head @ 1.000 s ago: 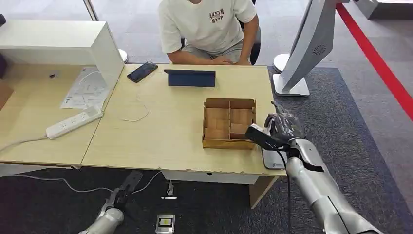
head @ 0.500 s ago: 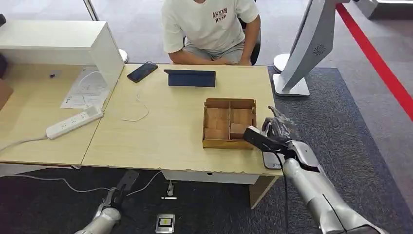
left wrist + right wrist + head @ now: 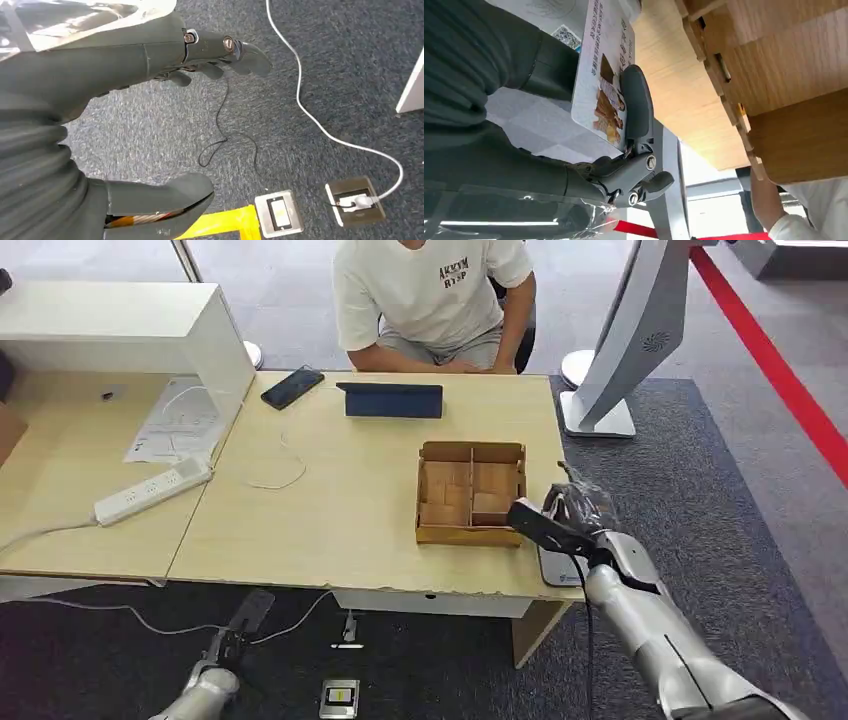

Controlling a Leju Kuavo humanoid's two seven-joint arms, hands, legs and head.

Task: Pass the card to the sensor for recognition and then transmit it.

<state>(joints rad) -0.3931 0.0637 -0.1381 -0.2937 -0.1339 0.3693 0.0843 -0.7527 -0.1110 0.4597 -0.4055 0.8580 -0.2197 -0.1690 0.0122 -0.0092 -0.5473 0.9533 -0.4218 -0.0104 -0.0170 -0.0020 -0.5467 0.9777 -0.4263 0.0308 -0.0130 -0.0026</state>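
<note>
My right hand (image 3: 579, 508) hovers at the table's right front corner, just right of the wooden divided box (image 3: 470, 494). It holds a printed card (image 3: 603, 75), pinched flat between thumb and fingers. Under the hand lies the flat grey sensor pad (image 3: 558, 568); the right wrist view shows the sensor pad (image 3: 555, 22) with its QR mark close behind the card, though contact cannot be told. The wooden box (image 3: 784, 75) stands next to the card there. My left hand (image 3: 224, 652) hangs beside the table near the floor, and in its wrist view the left hand (image 3: 150, 60) has its fingers apart and holds nothing.
A person (image 3: 430, 295) sits at the table's far side behind a dark tablet (image 3: 391, 400) and a phone (image 3: 292, 386). A power strip (image 3: 152, 491) and a white cabinet (image 3: 130, 335) stand at the left. A white stand (image 3: 620, 350) rises at the right. Floor sockets (image 3: 356, 202) and cables lie below.
My right hand with the card has shifted slightly and sunk a little toward the sensor pad. The left arm has drifted a bit to the left.
</note>
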